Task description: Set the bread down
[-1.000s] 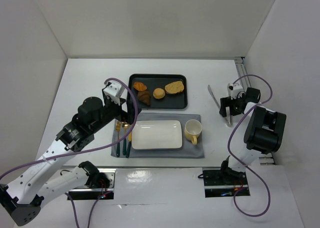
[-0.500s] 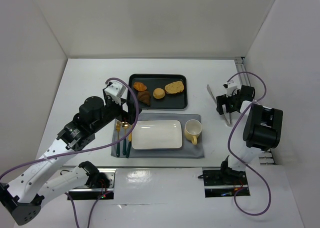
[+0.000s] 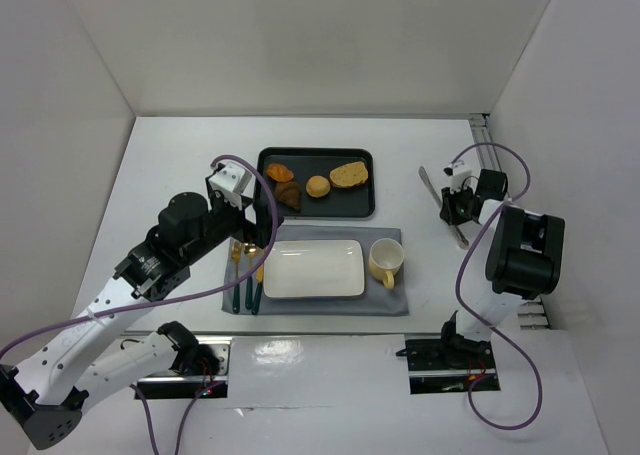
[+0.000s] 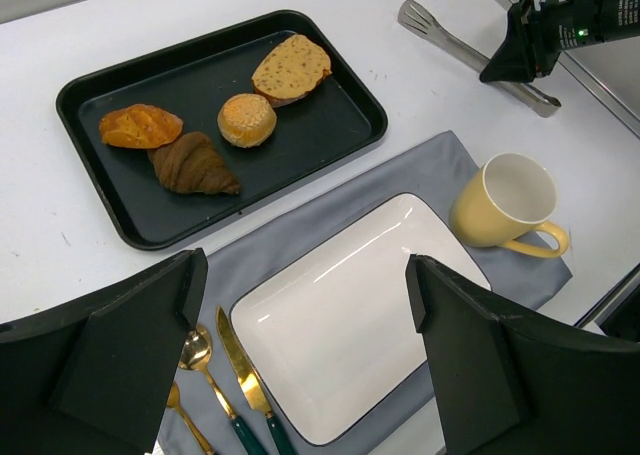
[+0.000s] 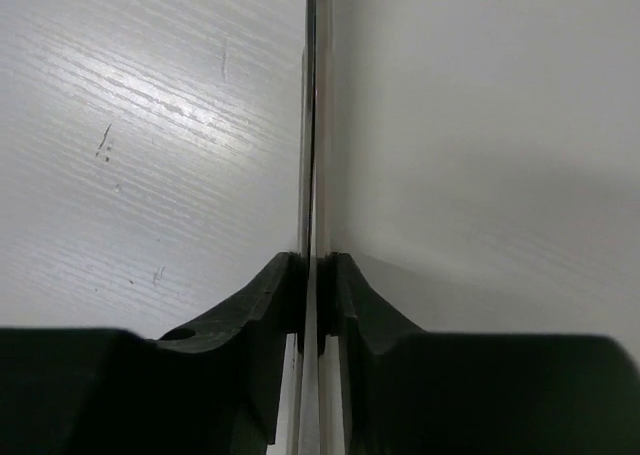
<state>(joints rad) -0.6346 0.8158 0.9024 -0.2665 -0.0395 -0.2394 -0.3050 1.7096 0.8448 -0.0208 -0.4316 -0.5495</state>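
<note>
The bread, a flat golden slice with a brown crust, lies at the right end of the black tray. My left gripper hangs open over the white plate, nothing between its fingers. Off to the right, my right gripper is shut on the thin handle of metal tongs that lie on the table.
On the tray also sit a small round bun, a dark croissant and an orange pastry. A yellow cup and gold cutlery rest on the grey mat beside the plate.
My right gripper has shifted slightly toward the back and closed from wide open onto the tongs. The left arm has barely moved.
</note>
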